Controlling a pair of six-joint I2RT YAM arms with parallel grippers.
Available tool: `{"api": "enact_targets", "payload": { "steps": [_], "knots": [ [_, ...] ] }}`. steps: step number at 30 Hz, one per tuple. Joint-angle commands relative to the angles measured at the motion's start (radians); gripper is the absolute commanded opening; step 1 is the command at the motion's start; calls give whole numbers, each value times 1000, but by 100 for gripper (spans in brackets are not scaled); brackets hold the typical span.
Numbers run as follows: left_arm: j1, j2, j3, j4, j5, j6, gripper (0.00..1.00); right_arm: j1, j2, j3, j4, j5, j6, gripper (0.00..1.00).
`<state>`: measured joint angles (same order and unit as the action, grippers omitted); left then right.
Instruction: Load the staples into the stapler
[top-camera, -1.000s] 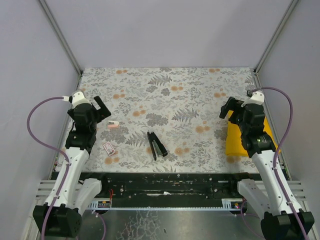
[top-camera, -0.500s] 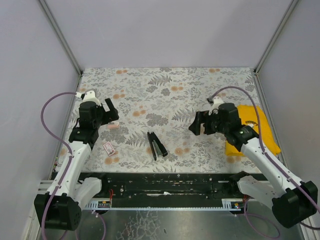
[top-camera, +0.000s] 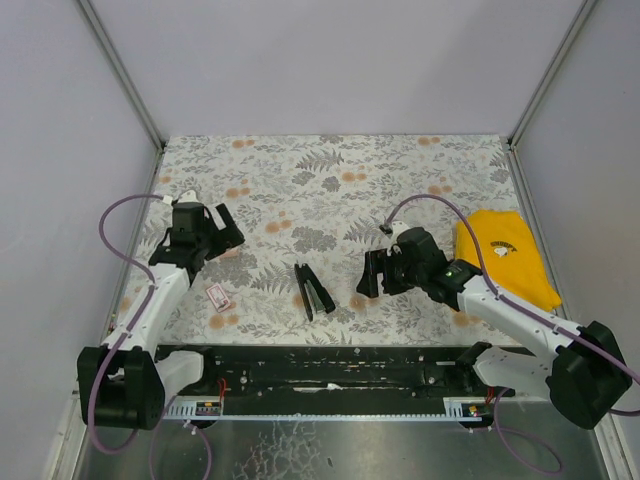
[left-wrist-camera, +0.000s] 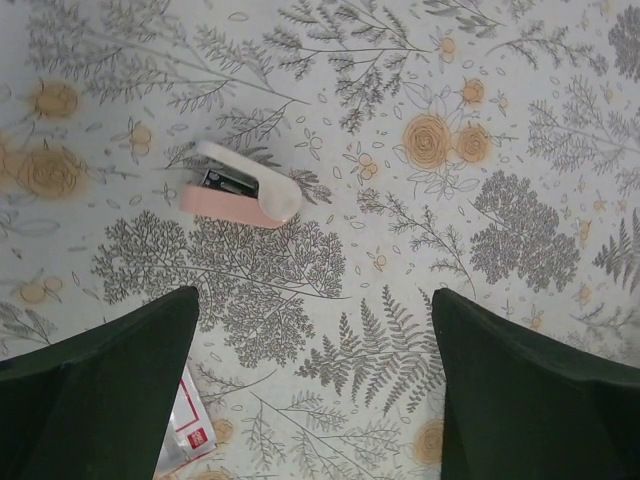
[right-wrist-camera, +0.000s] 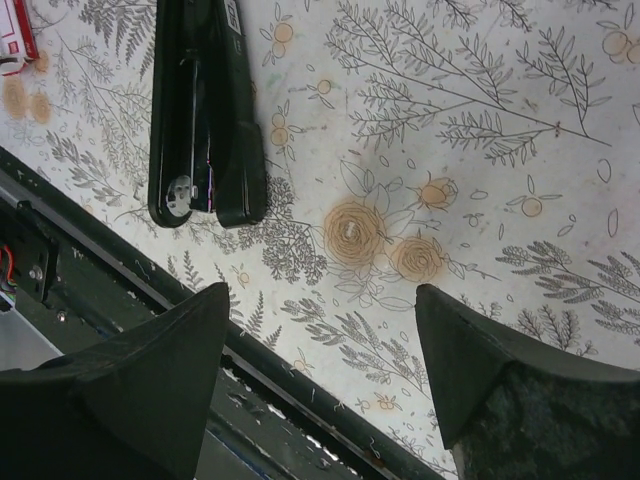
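Observation:
The black stapler (top-camera: 313, 290) lies on the floral mat near its front edge, its two long arms spread in a narrow V. In the right wrist view the stapler (right-wrist-camera: 205, 110) is at the upper left, open end towards me. My right gripper (top-camera: 368, 272) hovers just right of it, open and empty (right-wrist-camera: 322, 300). A small red and white staples packet (top-camera: 218, 296) lies left of the stapler and shows at the edge of the left wrist view (left-wrist-camera: 185, 435). My left gripper (top-camera: 228, 230) hangs open over the mat (left-wrist-camera: 315, 295), holding nothing.
A small pink and white object (left-wrist-camera: 240, 190) lies on the mat ahead of the left gripper. A yellow cloth (top-camera: 505, 260) sits at the right edge of the mat. A black rail (top-camera: 320, 365) runs along the near edge, close under the right gripper (right-wrist-camera: 100, 300).
The right arm has swung left from over the yellow cloth to beside the stapler, its jaws narrowing a little. The left arm has moved down and to the right over the pink object.

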<state>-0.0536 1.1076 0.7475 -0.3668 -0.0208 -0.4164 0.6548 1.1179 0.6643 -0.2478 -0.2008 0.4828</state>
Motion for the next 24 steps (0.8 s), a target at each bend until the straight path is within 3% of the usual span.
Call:
{"api": "enact_targets", "payload": {
  "steps": [1, 13, 18, 24],
  "knots": [
    [35, -19, -49, 57, -29, -189, 100, 15, 19, 50, 55, 15, 19, 81],
    [76, 35, -204, 166, -71, -275, 100, 43, 56, 40, 105, -38, 39, 81],
    [85, -67, -260, 98, -208, -391, 100, 85, 96, 38, 137, -20, 58, 81],
    [85, -146, -335, 36, -235, -485, 100, 104, 143, 39, 152, 1, 66, 80]
  ]
}}
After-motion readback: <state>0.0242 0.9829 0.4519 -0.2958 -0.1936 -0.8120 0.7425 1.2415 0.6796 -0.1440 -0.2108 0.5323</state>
